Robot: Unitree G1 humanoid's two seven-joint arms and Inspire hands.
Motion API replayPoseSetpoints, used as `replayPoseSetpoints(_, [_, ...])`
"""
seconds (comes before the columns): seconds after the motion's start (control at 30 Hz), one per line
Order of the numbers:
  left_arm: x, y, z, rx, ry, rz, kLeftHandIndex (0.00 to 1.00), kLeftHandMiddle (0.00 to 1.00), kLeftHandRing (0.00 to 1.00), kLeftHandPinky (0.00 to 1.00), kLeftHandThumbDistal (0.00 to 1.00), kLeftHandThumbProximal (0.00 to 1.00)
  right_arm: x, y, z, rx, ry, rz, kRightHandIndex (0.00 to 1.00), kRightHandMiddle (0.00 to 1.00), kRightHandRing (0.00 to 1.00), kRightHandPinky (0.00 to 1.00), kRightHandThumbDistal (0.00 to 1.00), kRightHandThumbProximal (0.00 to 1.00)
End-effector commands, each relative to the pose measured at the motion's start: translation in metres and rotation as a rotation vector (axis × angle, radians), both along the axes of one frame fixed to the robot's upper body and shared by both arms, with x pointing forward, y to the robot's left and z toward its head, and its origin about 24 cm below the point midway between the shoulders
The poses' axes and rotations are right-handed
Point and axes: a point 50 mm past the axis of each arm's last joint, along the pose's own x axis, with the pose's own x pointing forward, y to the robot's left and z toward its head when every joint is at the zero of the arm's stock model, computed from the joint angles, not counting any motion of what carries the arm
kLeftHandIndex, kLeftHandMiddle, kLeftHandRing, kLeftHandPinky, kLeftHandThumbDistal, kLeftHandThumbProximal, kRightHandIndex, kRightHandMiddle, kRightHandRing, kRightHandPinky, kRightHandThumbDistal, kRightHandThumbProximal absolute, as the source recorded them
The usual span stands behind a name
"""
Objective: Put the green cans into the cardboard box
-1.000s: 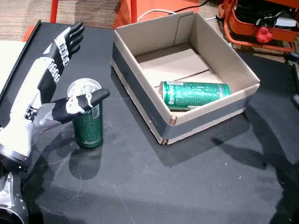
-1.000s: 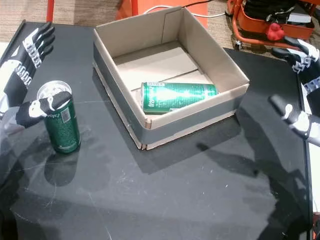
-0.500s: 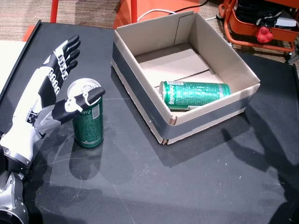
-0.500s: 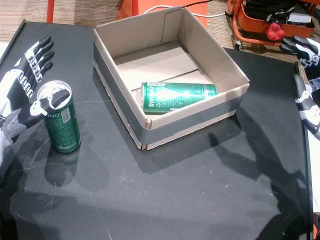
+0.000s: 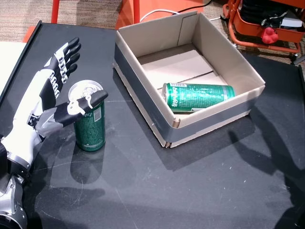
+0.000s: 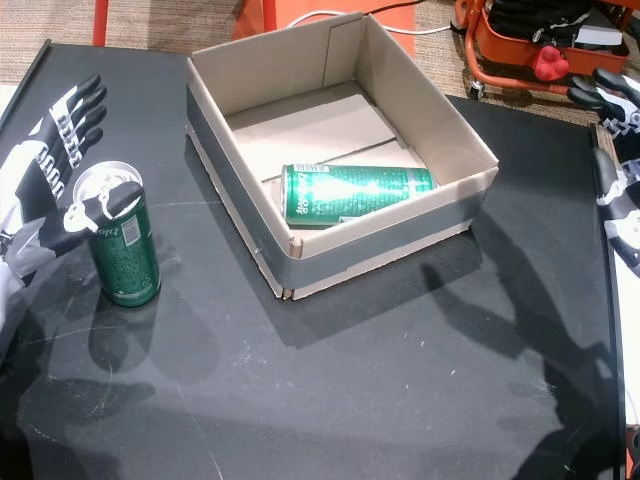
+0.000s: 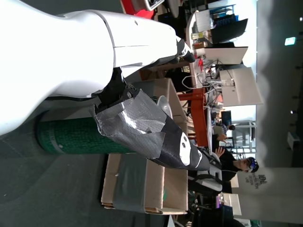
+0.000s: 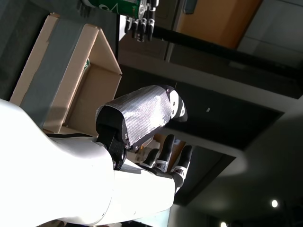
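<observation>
Upright green can [image 5: 89, 118] stands on surface [image 5: 190, 186], left of cardboard box [image 5: 143, 90]; second can [image 5: 198, 97] lies inside box. Left hand [image 5: 55, 95] open, thumb across can rim, not gripping. Can likely rigid, smooth, slippery, tippable; best taken mid-body. Right hand [image 6: 615, 200] open, seen at a head view's edge and in the right wrist view. Left wrist view alone shows thumb against can wall.

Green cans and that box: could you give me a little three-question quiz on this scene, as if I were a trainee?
1. True or false: the cardboard box already holds a can lying on its side.
2. Where is the upright can?
A. on the black table, outside the box
B. in the box
C. on the floor
3. Fill in: the left hand has its fingers ____ and its thumb over the upright can's top.

Key: 1 true; 2 A; 3 spread.
</observation>
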Motion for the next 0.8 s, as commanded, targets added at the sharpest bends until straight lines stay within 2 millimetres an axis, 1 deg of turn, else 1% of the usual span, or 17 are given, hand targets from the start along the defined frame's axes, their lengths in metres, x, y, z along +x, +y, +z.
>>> replayPoseSetpoints(0.0, [-0.0054,0.0031,-0.0105,0.017,0.054,-0.002,1.00,1.00,1.00,1.00,0.99,0.34,-0.0034,-0.0036,-0.0038,0.012,0.018,-0.010,1.00,0.82,0.73,0.78,0.59,0.60])
replayPoseSetpoints(0.03, [-0.0055,0.0031,-0.0106,0.017,0.055,-0.003,1.00,1.00,1.00,1.00,1.00,0.34,-0.0034,-0.0036,-0.0038,0.014,0.017,-0.013,1.00,0.82,0.73,0.78,0.60,0.60])
replayPoseSetpoints(0.07, [-0.0055,0.0030,-0.0107,0.018,0.057,-0.003,1.00,1.00,1.00,1.00,1.00,0.34,-0.0033,-0.0035,-0.0035,0.014,0.013,-0.016,1.00,0.81,0.73,0.78,0.56,0.60])
replayPoseSetpoints(0.13, [-0.0052,0.0024,-0.0109,0.017,0.059,-0.005,1.00,1.00,1.00,1.00,1.00,0.35,-0.0031,-0.0034,-0.0027,0.013,0.009,-0.015,1.00,0.81,0.73,0.78,0.61,0.61])
replayPoseSetpoints(0.2, [-0.0046,0.0007,-0.0104,0.016,0.056,-0.006,1.00,1.00,1.00,1.00,1.00,0.36,-0.0026,-0.0037,-0.0028,0.020,0.014,-0.014,1.00,0.81,0.73,0.77,0.61,0.60])
replayPoseSetpoints(0.3, [-0.0040,-0.0022,-0.0104,0.014,0.054,-0.008,1.00,1.00,1.00,1.00,1.00,0.37,-0.0019,-0.0037,-0.0023,0.033,0.009,-0.001,1.00,0.80,0.73,0.78,0.69,0.61])
replayPoseSetpoints(0.33, [-0.0039,-0.0030,-0.0106,0.014,0.055,-0.009,1.00,1.00,1.00,1.00,1.00,0.37,-0.0018,-0.0038,-0.0028,0.040,0.012,-0.002,1.00,0.80,0.73,0.77,0.65,0.60])
replayPoseSetpoints(0.43, [-0.0038,-0.0045,-0.0115,0.016,0.060,-0.008,1.00,1.00,1.00,1.00,1.00,0.36,-0.0020,-0.0032,-0.0032,0.044,0.008,-0.014,1.00,0.79,0.72,0.77,0.67,0.59])
replayPoseSetpoints(0.47, [-0.0039,-0.0047,-0.0117,0.019,0.061,-0.007,1.00,1.00,1.00,1.00,1.00,0.36,-0.0022,-0.0030,-0.0033,0.042,0.007,-0.016,1.00,0.79,0.72,0.77,0.69,0.59])
replayPoseSetpoints(0.53, [-0.0040,-0.0046,-0.0123,0.030,0.065,-0.005,1.00,1.00,1.00,1.00,1.00,0.37,-0.0024,-0.0030,-0.0039,0.045,0.011,-0.016,1.00,0.79,0.72,0.77,0.63,0.57])
replayPoseSetpoints(0.6, [-0.0043,-0.0045,-0.0132,0.037,0.071,-0.004,1.00,1.00,1.00,1.00,1.00,0.36,-0.0022,-0.0032,-0.0043,0.051,0.014,-0.006,1.00,0.80,0.72,0.77,0.65,0.57])
replayPoseSetpoints(0.7, [-0.0051,-0.0044,-0.0141,0.036,0.074,-0.008,1.00,1.00,1.00,1.00,0.99,0.34,-0.0022,-0.0033,-0.0054,0.054,0.026,-0.001,1.00,0.80,0.73,0.77,0.61,0.57])
replayPoseSetpoints(0.77, [-0.0056,-0.0044,-0.0146,0.038,0.075,-0.009,1.00,1.00,1.00,1.00,0.98,0.34,-0.0023,-0.0033,-0.0055,0.052,0.027,0.008,1.00,0.81,0.73,0.78,0.61,0.56])
